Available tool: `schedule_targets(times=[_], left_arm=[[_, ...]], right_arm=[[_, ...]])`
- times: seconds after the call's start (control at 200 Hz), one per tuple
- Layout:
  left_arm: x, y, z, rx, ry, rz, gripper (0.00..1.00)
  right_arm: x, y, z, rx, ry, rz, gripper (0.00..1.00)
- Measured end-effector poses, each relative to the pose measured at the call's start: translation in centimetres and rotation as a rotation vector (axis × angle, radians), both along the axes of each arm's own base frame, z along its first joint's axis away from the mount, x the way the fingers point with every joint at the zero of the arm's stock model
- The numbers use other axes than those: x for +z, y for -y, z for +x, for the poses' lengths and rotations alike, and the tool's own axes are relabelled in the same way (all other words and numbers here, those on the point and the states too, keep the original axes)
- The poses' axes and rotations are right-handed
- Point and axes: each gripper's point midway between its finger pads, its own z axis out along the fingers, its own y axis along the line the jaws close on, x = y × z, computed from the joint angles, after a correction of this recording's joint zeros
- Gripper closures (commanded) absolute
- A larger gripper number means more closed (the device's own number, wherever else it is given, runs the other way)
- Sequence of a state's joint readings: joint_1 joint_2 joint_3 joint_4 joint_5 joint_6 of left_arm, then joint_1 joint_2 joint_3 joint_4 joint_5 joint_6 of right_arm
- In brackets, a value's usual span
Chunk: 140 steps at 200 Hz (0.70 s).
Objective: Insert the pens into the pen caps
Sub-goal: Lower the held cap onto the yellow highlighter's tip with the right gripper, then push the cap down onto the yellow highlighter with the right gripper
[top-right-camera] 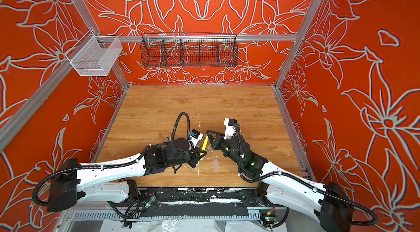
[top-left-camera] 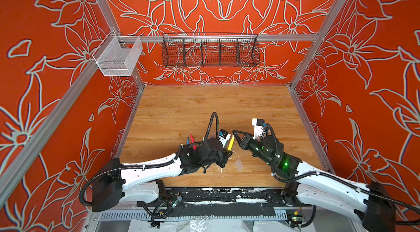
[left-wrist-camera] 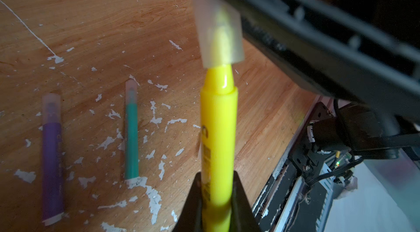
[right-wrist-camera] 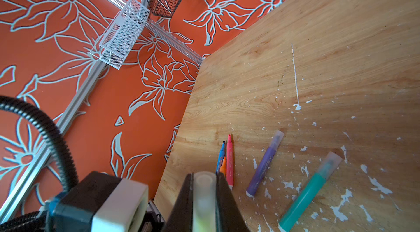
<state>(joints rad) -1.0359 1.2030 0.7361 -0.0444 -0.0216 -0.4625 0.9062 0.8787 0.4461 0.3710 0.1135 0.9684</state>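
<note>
Left wrist view: your left gripper (left-wrist-camera: pixel 216 187) is clamping the yellow pen (left-wrist-camera: pixel 219 128), tip entering the clear cap (left-wrist-camera: pixel 218 33). Right wrist view is adding your right gripper (right-wrist-camera: pixel 204 180) pinching that cap, plus pink pen (right-wrist-camera: pixel 229 160), blue pen (right-wrist-camera: pixel 221 158), orange pen (right-wrist-camera: pixel 223 165) lying uncapped on the table (right-wrist-camera: pixel 295 37) beyond. Purple pen (left-wrist-camera: pixel 52 162), green pen (left-wrist-camera: pixel 131 140) are wearing caps. Six pens, three caps.

My left arm (top-left-camera: pixel 147 173) and right arm (top-left-camera: pixel 325 180) wear smooth white shells between blocky black joint housings. Ribbed black conduit (top-left-camera: pixel 213 119) runs along each, pinned by white zip ties. My left gripper (top-left-camera: pixel 228 151) and right gripper (top-left-camera: pixel 234 132) are black, with tapered triangular fingers (top-left-camera: pixel 239 136). My white-and-black wrist cameras (top-left-camera: pixel 258 126) carry blue plugs, and green lights (top-left-camera: pixel 285 163) glow on my right forearm.
</note>
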Motion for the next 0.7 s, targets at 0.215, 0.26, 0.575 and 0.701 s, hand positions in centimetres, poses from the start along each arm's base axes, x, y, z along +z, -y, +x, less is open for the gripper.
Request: schedule_targets(times=[0.215, 0.26, 0.575, 0.701], left_arm=[[0.9, -0.2, 0.1, -0.022, -0.036, -0.051, 1.00], [1.1, -0.3, 0.0, -0.027, -0.037, -0.059, 1.00], [2.6, -0.4, 0.6, -0.020, 0.000, -0.113, 1.00], [2.6, -0.4, 0.6, -0.017, 0.003, -0.113, 1.00]], right_arm=[[0.3, -0.1, -0.1, -0.008, 0.039, -0.001, 0.82], [0.5, -0.1, -0.1, -0.007, 0.047, 0.002, 0.76], [-0.1, -0.9, -1.0, 0.042, 0.046, -0.026, 0.55], [-0.2, -0.6, -1.2, 0.044, 0.043, -0.035, 0.48]])
